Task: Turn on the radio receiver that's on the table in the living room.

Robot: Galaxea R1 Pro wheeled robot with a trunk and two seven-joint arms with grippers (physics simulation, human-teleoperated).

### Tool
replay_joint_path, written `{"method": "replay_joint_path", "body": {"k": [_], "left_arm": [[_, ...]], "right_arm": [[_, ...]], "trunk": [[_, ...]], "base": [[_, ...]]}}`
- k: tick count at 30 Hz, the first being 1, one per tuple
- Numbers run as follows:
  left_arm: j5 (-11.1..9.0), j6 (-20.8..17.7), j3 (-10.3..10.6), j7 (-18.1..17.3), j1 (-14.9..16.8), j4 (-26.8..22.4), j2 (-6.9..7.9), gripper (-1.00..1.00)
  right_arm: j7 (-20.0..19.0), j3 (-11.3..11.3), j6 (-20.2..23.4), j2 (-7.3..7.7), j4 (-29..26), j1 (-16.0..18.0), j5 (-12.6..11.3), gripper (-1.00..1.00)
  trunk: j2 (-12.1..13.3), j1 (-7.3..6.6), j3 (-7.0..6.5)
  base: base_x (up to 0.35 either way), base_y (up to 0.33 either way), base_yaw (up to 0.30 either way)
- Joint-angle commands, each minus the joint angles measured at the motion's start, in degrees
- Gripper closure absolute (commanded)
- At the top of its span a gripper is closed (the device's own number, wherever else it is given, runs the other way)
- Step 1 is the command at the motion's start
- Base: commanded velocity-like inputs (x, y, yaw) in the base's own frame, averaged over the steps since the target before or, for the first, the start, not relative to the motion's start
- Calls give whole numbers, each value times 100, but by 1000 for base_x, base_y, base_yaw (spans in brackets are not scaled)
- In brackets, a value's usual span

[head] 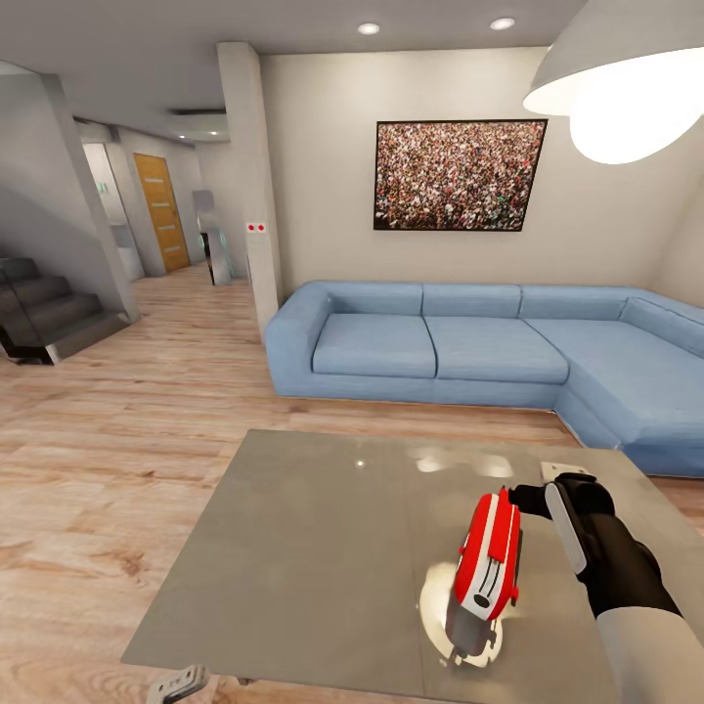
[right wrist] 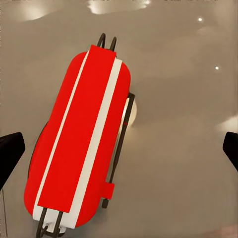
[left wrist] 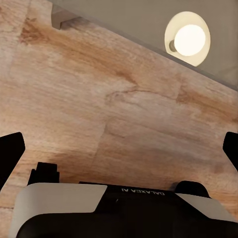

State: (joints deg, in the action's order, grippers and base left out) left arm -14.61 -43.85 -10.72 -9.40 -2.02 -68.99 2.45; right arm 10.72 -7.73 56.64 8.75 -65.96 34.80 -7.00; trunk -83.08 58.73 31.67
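Head view, reading left to right: a staircase (head: pixel 44 308) and an orange door (head: pixel 161 210) stand at the far left, then one crowd-photo picture (head: pixel 458 174) above one blue L-shaped sofa (head: pixel 499 352), and one white pendant lamp (head: pixel 621 83) at the upper right. In the foreground stands one table (head: pixel 313 548) with a grey reflective top; the left gripper (head: pixel 176 682) shows just below the table's near-left edge. One radio receiver (head: pixel 489 559) stands on the right half of the table top, on its narrow edge, with the right gripper (head: pixel 533 499) just beside its far end. The left wrist view shows the wood floor (left wrist: pixel 109 114) and the table edge, and the left fingers (left wrist: pixel 11 153) stand wide apart with nothing between them. The right wrist view looks down on the red and white top of the radio receiver (right wrist: pixel 79 139); the right fingers (right wrist: pixel 10 151) are spread at the frame's sides, and the receiver sits ahead of them — not gripped. The step in hand appears to be the final approach to the receiver. The next move probably calls for bringing a right fingertip onto the switch, whose exact place cannot be told here — with a light push, since the receiver could tip.
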Motion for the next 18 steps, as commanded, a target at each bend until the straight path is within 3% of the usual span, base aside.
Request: {"method": "replay_joint_path", "body": {"k": [1,18], "left_arm": [[0,0,0,0,0,0,0,-100],[-8,0,0,-4,0,0,-8,-100]], "right_arm": [[0,0,1,-1,-1,0,0,-100],[1,11,5,-2,-21,0,2,-100]], "trunk": [[0,0,0],[0,0,0]], "base": [[0,0,0],[0,0,0]]}}
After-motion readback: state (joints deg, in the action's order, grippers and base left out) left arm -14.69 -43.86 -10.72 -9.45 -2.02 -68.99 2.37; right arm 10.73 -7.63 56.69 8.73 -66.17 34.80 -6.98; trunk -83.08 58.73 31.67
